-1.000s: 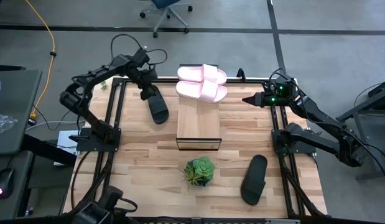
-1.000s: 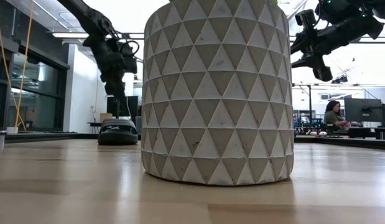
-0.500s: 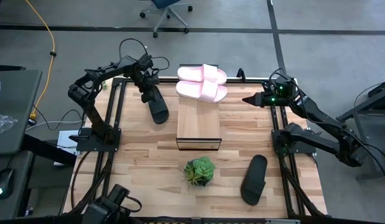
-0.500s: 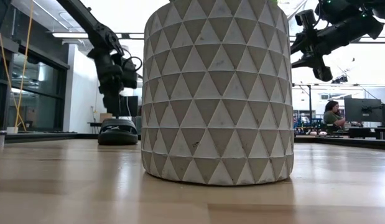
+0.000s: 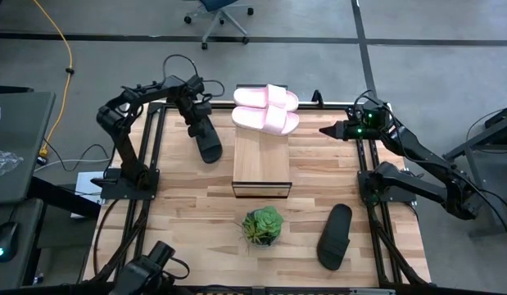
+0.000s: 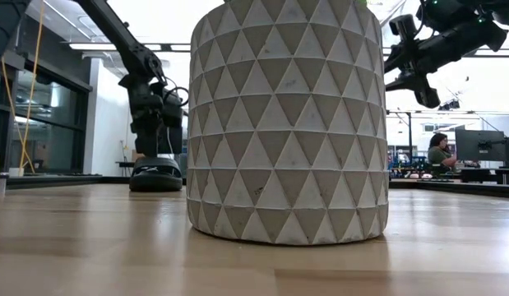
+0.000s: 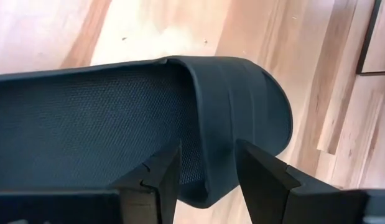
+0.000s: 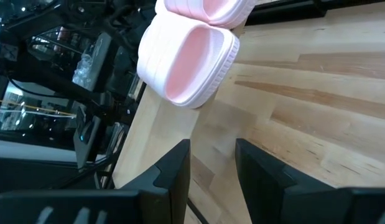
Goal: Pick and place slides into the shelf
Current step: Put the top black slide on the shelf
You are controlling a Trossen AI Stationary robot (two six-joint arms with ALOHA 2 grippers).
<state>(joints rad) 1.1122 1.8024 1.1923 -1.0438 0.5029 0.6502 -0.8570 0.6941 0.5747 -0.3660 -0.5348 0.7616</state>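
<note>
On the light wooden tabletop [image 5: 196,213], the left gripper [image 5: 196,124] is coming down over a black open-toe slide sandal [image 5: 207,141] lying just beside the left edge of the long narrow light-wood shelf [image 5: 261,160]. In the left wrist view its two dark fingers [image 7: 158,180] straddle the rim of this sandal [image 7: 117,118] near the broad strap, not yet closed on it. In the low view the sandal [image 6: 155,176] rests flat on the tabletop under that arm.

Two pale pink slide sandals [image 5: 266,109] lie side by side on the far end of the shelf's plank top. A second black slide sandal [image 5: 335,236] lies on the near right part of the tabletop, beside a small green leafy plant [image 5: 262,225] in a pale faceted pot [image 6: 287,123].

The right gripper [image 5: 325,130] hovers above the tabletop to the right of the pink pair, well apart from it, with its fingers [image 8: 173,171] parted and nothing between them.
</note>
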